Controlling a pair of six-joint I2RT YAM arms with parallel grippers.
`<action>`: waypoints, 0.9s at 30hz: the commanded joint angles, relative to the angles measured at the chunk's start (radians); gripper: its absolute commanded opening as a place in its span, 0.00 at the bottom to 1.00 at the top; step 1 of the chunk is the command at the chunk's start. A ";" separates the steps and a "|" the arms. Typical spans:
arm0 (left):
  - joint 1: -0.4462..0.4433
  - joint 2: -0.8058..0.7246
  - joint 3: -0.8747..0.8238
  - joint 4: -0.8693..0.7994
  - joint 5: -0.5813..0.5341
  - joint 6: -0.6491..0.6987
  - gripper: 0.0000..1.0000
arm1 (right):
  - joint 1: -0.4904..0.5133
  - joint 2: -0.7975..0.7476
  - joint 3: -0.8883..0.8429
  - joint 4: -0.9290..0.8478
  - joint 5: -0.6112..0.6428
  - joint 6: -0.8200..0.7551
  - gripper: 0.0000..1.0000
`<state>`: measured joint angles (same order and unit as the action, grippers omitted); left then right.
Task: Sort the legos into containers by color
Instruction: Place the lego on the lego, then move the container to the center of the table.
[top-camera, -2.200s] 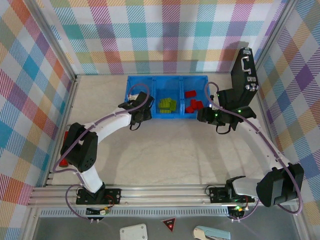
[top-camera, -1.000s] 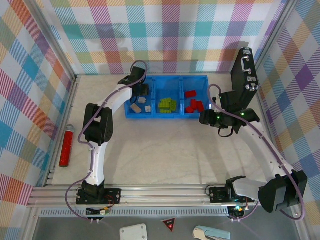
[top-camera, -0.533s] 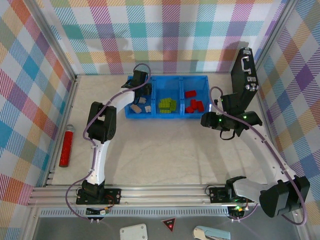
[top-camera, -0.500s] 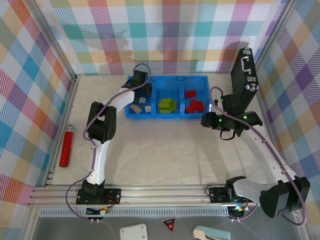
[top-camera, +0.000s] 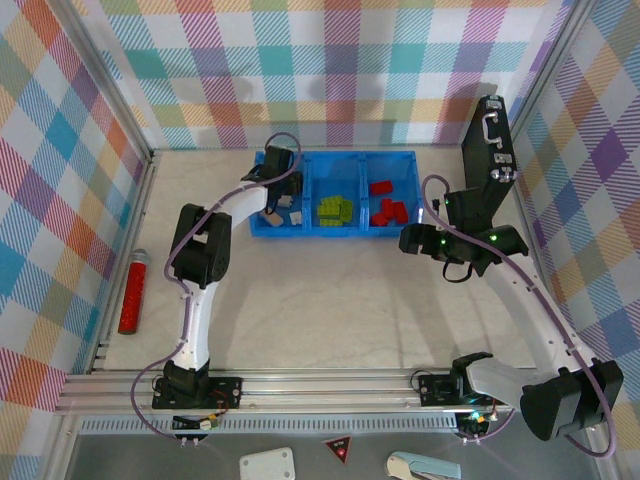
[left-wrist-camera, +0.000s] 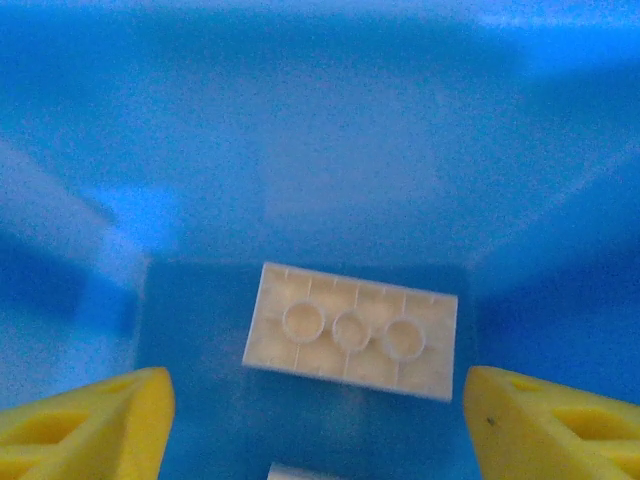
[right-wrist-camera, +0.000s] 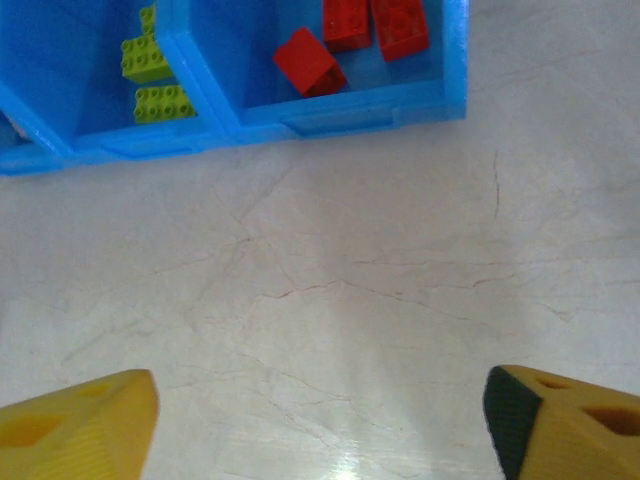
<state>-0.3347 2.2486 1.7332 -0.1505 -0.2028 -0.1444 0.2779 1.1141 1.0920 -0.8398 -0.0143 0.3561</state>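
A pale table (top-camera: 330, 300) carries the blue bin (top-camera: 340, 155), its three compartments holding beige, green bricks (top-camera: 335, 210) and red bricks (top-camera: 385, 210) from left to right. The left gripper (left-wrist-camera: 315, 415) hangs inside the left compartment, fingers spread wide. Directly beneath it a beige brick (left-wrist-camera: 350, 330) lies underside up on the compartment floor, long axis running from finger to finger, touching neither. The right gripper (right-wrist-camera: 320, 400), also spread and holding nothing, faces bare table just on the near side of the bin. No loose brick is visible on the table, so the sort looks nearly complete; the left arm's likely next move is to close on the beige brick below it.
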 joint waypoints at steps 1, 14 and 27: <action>0.006 -0.145 -0.058 0.060 -0.007 -0.005 0.80 | 0.000 -0.020 -0.010 -0.020 0.054 -0.012 0.95; 0.006 -0.388 -0.262 0.110 -0.063 0.005 1.00 | -0.003 0.008 -0.075 0.030 0.221 -0.050 0.99; 0.007 -0.358 -0.272 0.094 0.012 0.002 0.49 | -0.003 0.000 -0.090 0.035 0.205 -0.057 0.99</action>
<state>-0.3347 1.9453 1.4471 -0.1562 -0.2451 -0.1028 0.2779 1.1397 1.0096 -0.8062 0.1871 0.3122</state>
